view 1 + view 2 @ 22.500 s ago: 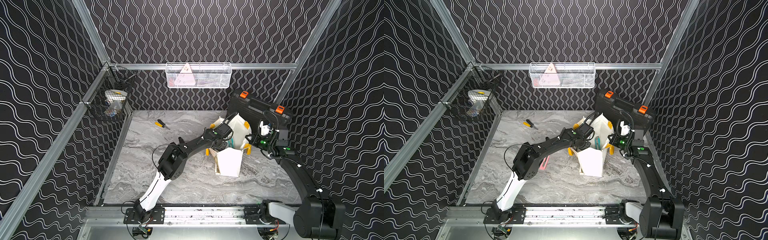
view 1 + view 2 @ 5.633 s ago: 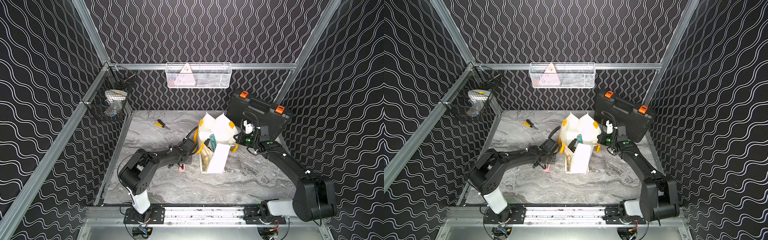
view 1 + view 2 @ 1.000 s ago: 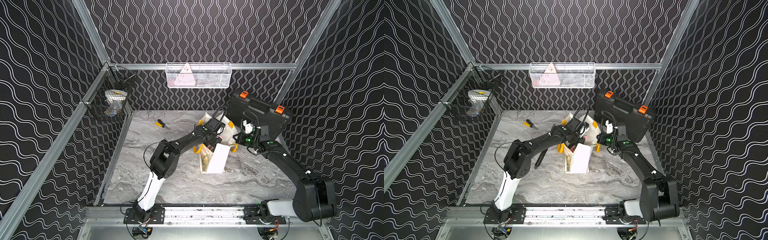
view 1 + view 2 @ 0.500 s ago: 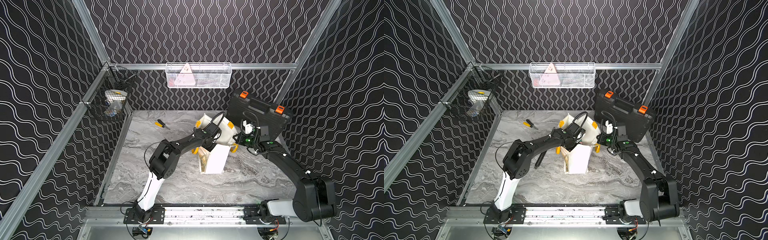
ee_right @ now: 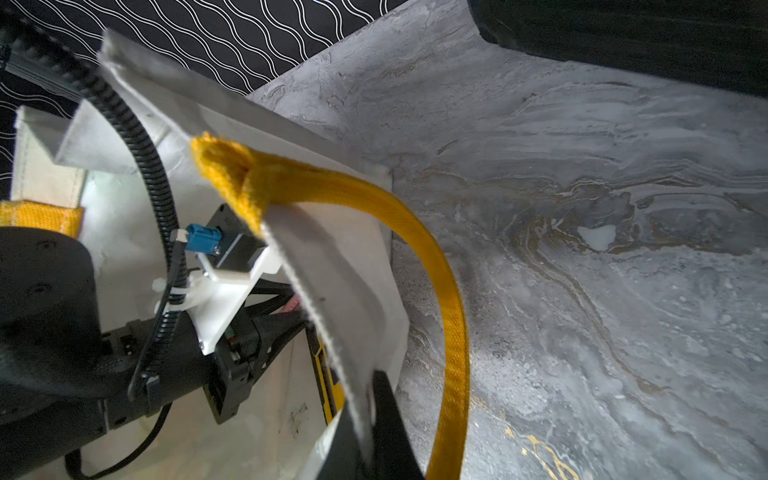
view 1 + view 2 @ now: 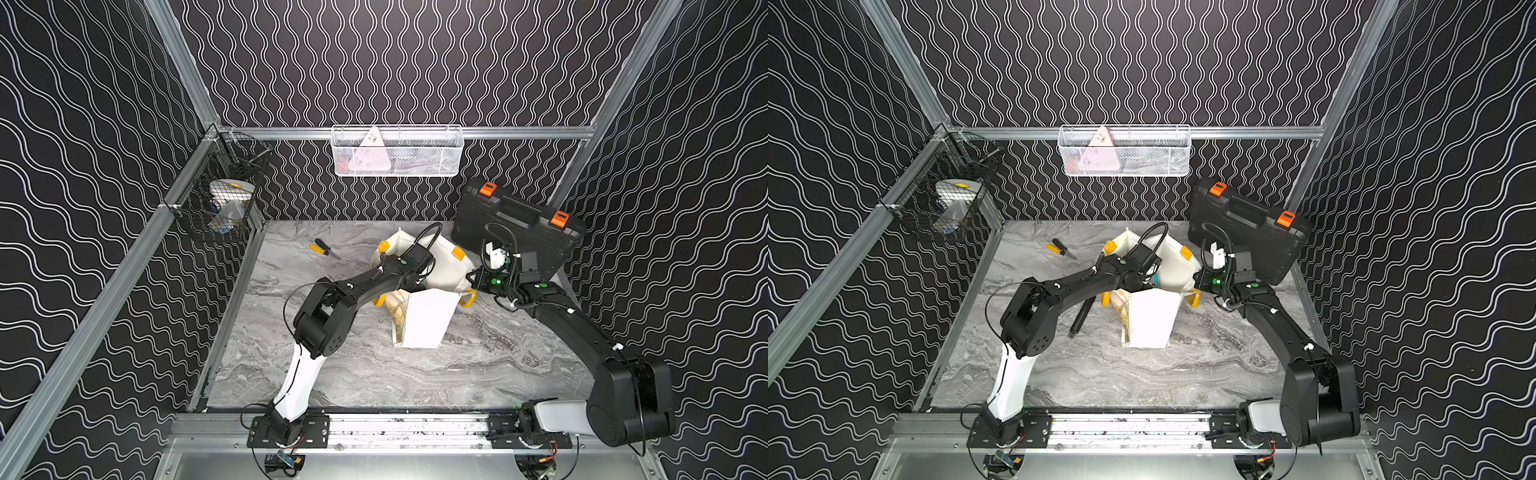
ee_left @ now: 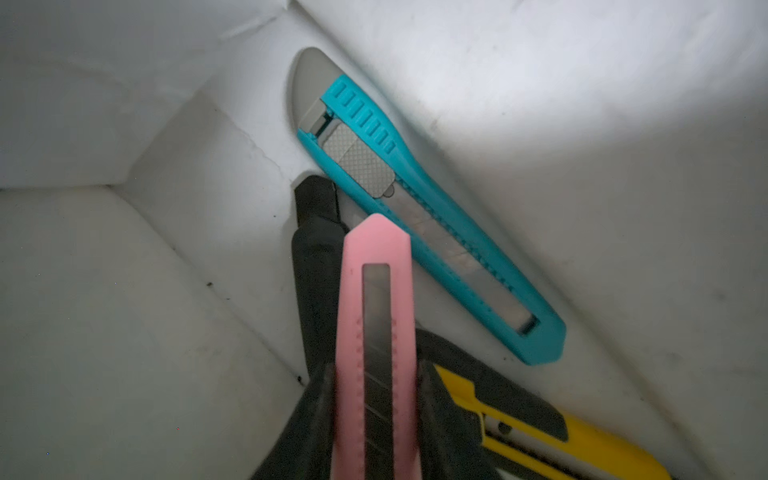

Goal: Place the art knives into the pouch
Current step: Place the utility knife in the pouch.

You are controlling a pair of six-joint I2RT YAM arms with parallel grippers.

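The pouch (image 6: pixel 428 320) stands open, soft cloth (walls would sag unheld). My right pincer (image 5: pixel 370 415) is pinched shut on the pouch rim. Inside the pouch, my left pincer (image 7: pixel 374 332) clamps the pink art knife (image 7: pixel 376 266). I judge the knife light, stiff and slick, best gripped mid-body on its flat sides.

My left gripper (image 7: pixel 376 415), blurred in its wrist view, is hidden inside the pouch (image 6: pixel 428 320) in both top views. At the wrist, the pink art knife (image 7: pixel 376 257) and yellow cutter (image 7: pixel 582 444) run off frame. The mesh basket (image 6: pixel 199 226) at ten o'clock holds perhaps tape.
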